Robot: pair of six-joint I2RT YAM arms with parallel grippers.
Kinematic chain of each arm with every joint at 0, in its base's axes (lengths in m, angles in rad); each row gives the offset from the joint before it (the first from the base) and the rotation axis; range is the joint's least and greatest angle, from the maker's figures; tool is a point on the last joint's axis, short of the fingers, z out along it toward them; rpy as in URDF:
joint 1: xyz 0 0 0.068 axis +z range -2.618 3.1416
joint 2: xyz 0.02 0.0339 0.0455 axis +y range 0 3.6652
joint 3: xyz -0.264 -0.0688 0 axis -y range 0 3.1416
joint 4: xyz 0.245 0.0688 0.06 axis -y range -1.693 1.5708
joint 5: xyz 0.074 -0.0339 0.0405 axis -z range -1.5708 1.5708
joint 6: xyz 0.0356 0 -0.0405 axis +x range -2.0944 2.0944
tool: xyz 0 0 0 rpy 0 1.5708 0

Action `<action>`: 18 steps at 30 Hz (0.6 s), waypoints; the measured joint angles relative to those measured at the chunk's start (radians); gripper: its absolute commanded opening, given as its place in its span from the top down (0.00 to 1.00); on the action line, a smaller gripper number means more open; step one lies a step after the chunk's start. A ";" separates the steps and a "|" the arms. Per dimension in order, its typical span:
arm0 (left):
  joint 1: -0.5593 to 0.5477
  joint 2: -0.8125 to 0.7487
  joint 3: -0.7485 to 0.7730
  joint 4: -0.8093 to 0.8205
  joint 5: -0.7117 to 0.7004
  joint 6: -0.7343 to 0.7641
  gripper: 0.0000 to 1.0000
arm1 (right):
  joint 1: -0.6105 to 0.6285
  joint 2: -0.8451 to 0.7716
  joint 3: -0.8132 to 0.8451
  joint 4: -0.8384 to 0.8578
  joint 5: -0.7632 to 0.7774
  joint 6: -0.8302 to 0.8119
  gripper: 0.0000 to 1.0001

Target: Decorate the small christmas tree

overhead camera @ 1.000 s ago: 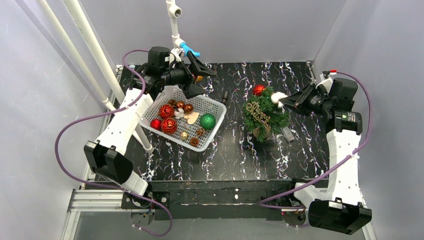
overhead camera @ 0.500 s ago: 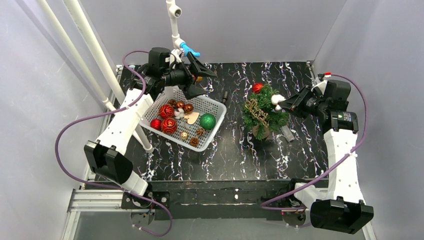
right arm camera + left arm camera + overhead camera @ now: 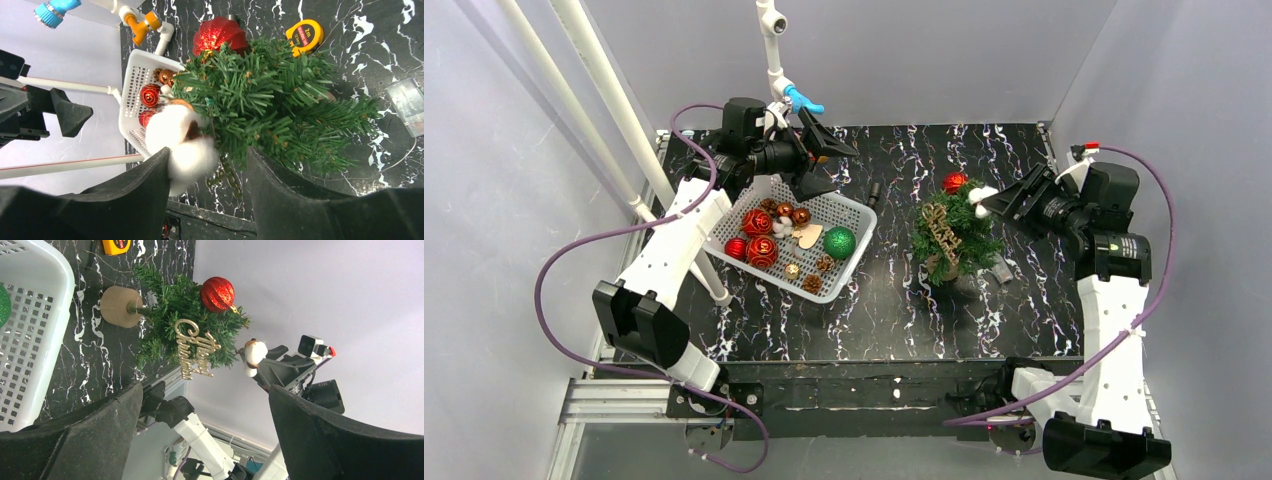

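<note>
Black marble-patterned table [image 3: 894, 300] fills the grey-walled booth. At its left sits the white basket [image 3: 849, 262] of baubles, and the left gripper [image 3: 839, 168] hovers over the far rim, jaws spread wide and empty. Right of centre stands the small christmas tree [image 3: 959, 235] (a red ball [image 3: 954, 183] and gold sign [image 3: 942, 225] hang on it). The right gripper [image 3: 990, 200] meets its top, jaws parted around a white cotton puff [image 3: 185, 145] against the needles.

place: robot lab cell | evidence: plain grey walls [image 3: 484, 200], aluminium frame [image 3: 614, 398], white pole [image 3: 772, 50]
</note>
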 measured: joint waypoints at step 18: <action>0.000 -0.032 -0.016 -0.009 -0.002 0.008 0.02 | 0.000 -0.030 0.089 -0.133 0.123 -0.078 0.36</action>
